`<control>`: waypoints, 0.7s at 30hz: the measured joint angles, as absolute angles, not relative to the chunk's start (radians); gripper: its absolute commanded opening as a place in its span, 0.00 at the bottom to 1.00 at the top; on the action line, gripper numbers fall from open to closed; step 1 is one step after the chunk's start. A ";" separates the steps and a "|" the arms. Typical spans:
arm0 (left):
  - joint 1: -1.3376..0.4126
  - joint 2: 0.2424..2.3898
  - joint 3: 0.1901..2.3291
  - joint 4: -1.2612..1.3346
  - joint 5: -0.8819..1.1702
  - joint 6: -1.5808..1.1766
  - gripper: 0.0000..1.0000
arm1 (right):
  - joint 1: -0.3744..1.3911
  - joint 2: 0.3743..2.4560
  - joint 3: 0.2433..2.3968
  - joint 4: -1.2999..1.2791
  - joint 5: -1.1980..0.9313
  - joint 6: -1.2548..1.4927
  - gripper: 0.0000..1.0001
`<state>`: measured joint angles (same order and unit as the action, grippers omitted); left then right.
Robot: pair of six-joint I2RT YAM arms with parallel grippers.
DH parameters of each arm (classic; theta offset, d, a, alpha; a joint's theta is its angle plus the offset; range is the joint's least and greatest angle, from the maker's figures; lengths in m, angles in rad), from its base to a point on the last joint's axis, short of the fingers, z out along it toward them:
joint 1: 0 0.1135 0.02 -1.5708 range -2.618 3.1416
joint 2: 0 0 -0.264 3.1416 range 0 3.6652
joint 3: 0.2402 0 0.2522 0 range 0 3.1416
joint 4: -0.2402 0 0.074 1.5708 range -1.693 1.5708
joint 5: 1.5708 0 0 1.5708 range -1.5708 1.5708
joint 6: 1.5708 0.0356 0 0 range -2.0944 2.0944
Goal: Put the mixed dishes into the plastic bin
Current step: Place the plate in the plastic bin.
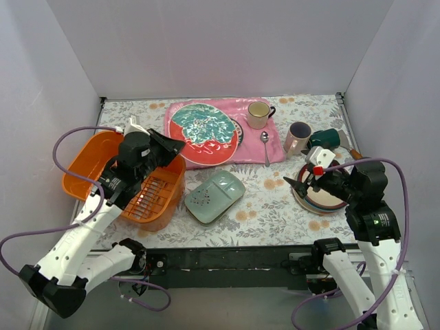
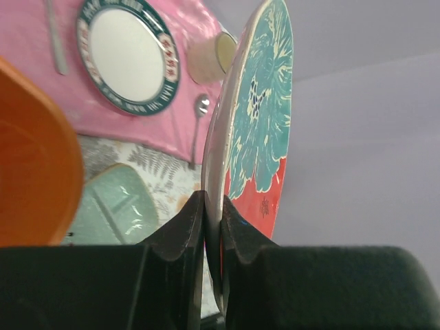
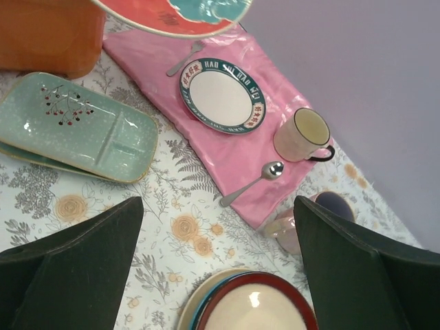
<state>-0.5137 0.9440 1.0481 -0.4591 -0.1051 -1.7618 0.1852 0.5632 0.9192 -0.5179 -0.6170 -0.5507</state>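
Pinching the red plate (image 2: pixel 258 124) by its rim, left gripper (image 2: pixel 212 206) holds it tilted beside the orange bin (image 1: pixel 82 161) for insertion; right gripper (image 3: pixel 216 206), wide, hovers over the right-edge plate stack (image 3: pixel 251 302).

left gripper (image 2: pixel 212 203): above orange bin (image 1: pixel 82 158), jaws clamped on rim of red plate with teal flower (image 2: pixel 258 124) | right gripper (image 3: pixel 218 203): well right of bin, jaws spread wide, angled downward

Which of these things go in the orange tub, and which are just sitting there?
For the job: red flower plate, held by the left gripper; green tray; pink mug; dark green mug; stacked plates; orange tub.
Just lying about: blue-rimmed white plate; cream mug; spoon; pink mat.
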 measured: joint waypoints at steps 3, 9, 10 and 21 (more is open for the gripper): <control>-0.508 0.908 1.060 -0.531 -0.206 -1.722 0.00 | 0.184 0.573 0.888 -0.490 -0.579 -0.500 0.99; -0.506 0.784 1.093 -0.679 -0.454 -1.674 0.00 | 0.184 0.580 0.854 -0.456 -0.517 -0.445 0.99; -0.506 0.770 1.106 -0.700 -0.494 -1.671 0.00 | 0.184 0.582 0.852 -0.453 -0.509 -0.440 0.99; -0.502 0.793 1.219 -0.867 -0.815 -1.612 0.00 | 0.184 0.595 0.818 -0.420 -0.451 -0.421 0.98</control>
